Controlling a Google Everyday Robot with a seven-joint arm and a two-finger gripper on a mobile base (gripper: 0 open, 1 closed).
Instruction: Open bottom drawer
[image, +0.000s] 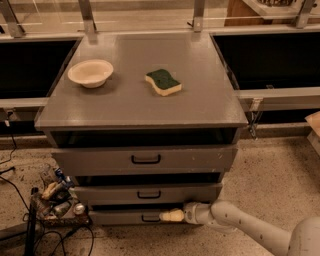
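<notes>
Fingers (171, 216) right of bottom drawer (117, 218) handle (150, 218)
</notes>
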